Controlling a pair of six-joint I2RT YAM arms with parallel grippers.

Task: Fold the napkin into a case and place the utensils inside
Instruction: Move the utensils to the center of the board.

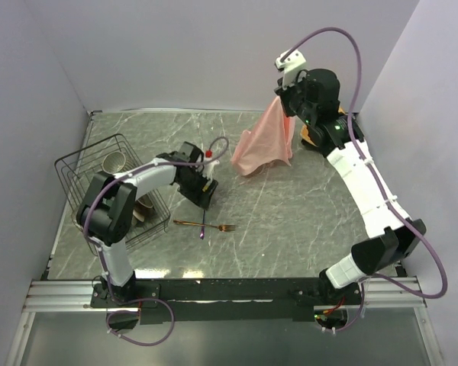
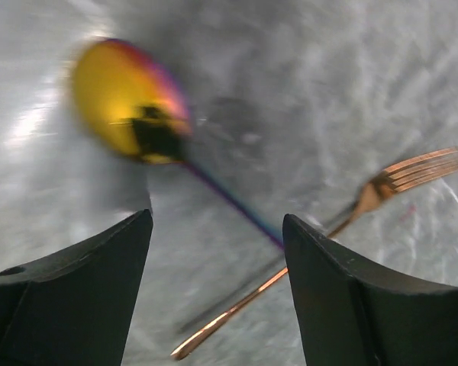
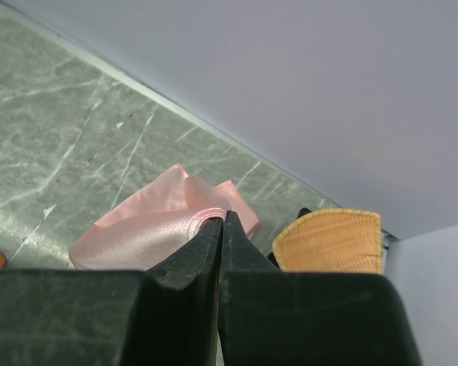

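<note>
Biggest worry for me is the napkin (image 1: 263, 145). The right end effector (image 3: 221, 219) has its fingers pressed together on just one bit of hem, so the cloth hangs bunched over the far right corner of the bench (image 1: 305, 221). One small pinch on slippery fabric could let go, or it comes down crumpled and no clean fold happens.

The left end effector (image 2: 216, 229) is spread, holding nothing, above the spoon (image 2: 130, 99) and fork (image 2: 366, 198), left of centre toward the near edge. They cross, so closing there might catch both or skid one away.

That crossing reads clearly in the left wrist view and the top view. The top view shows the hanging drape, while the right wrist view shows the pinch and the woven mat (image 3: 332, 240) just behind.
</note>
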